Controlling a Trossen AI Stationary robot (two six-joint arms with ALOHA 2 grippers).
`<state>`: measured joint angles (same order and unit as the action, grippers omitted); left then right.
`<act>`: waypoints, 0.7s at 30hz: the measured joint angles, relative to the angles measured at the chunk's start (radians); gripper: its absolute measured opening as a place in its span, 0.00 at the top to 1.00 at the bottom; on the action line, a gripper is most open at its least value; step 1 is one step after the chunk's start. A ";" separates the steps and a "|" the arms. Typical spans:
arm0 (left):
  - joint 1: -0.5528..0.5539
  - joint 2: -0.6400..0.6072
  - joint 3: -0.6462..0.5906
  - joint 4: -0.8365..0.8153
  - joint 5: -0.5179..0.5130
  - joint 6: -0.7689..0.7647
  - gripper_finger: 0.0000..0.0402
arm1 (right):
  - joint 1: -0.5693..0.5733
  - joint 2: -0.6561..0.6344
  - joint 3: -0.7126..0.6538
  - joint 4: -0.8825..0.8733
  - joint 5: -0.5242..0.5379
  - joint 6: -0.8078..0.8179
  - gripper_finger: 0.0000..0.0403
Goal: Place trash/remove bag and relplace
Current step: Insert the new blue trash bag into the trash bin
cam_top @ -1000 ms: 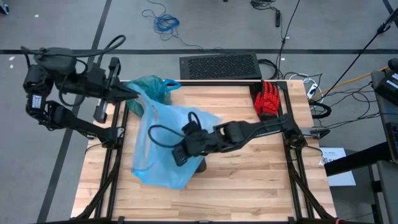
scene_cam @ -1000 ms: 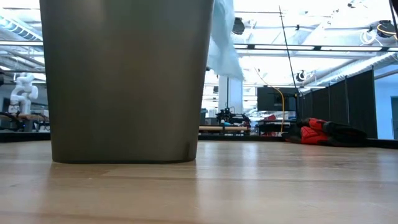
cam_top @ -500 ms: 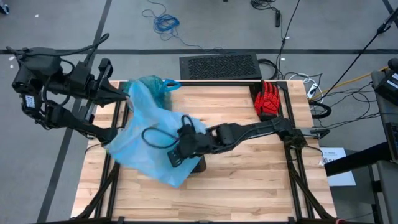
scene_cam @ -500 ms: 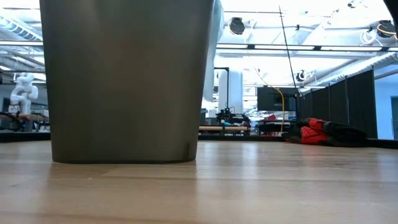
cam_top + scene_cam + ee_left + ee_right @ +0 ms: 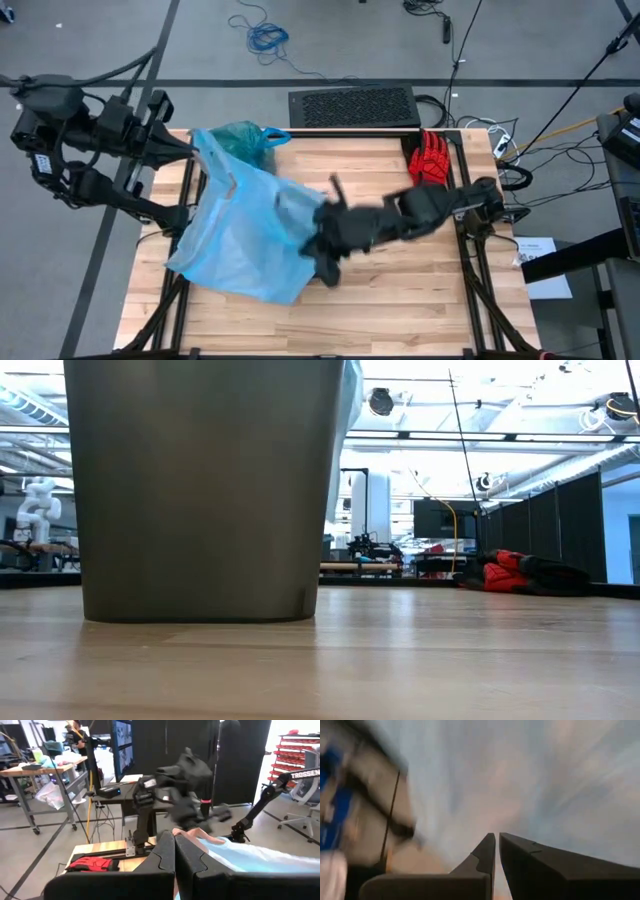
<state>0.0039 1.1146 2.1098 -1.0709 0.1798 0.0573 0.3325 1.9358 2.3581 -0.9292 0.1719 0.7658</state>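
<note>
The teal-green bag (image 5: 243, 141) with a blue handle loop (image 5: 276, 135) lies crumpled at the table's far left. A paler sky-blue plastic bag (image 5: 250, 230) is spread over the brown bin (image 5: 200, 490), which it hides from above. My left gripper (image 5: 196, 151) stands at the table's left edge, shut on this sky-blue bag (image 5: 240, 856). My right gripper (image 5: 325, 250), blurred, is at the sky-blue bag's right side, its fingers (image 5: 487, 851) shut, with blue film (image 5: 520, 775) filling the view ahead. No trash is in view. My left gripper pinches the sky-blue bag's edge (image 5: 196, 835) between its two fingers, coming level from the table's left. The film runs from the fingers down and across toward the bin, spread wide. One layer or several, I cannot tell. My right gripper: whether it touches the film, I cannot tell.
A red glove (image 5: 431, 161) lies at the table's far right, also seen low across the table as the red glove (image 5: 500, 573). A black grille box (image 5: 352, 106) sits behind the far edge. Bare wood (image 5: 420, 300) lies at the near right.
My right gripper has swung toward the table's right edge and up, rolling as it went. My left gripper has drawn back slightly toward the left edge. The sky-blue bag's left part has been pulled out leftward, so it spreads wider over the bin.
</note>
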 joint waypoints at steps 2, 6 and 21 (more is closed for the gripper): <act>0.000 -0.004 0.000 0.000 -0.006 0.000 1.00 | 0.033 0.014 -0.001 -0.047 -0.049 -0.037 0.95; 0.000 -0.007 0.001 0.000 -0.013 0.000 1.00 | 0.066 0.061 -0.001 -0.093 -0.135 -0.040 0.98; 0.000 -0.004 0.001 -0.008 -0.055 0.001 1.00 | -0.154 0.262 -0.003 -0.064 -0.221 -0.071 1.00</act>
<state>0.0040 1.1103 2.1109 -1.0793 0.1252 0.0582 0.1788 2.1974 2.3554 -0.9930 -0.0489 0.6949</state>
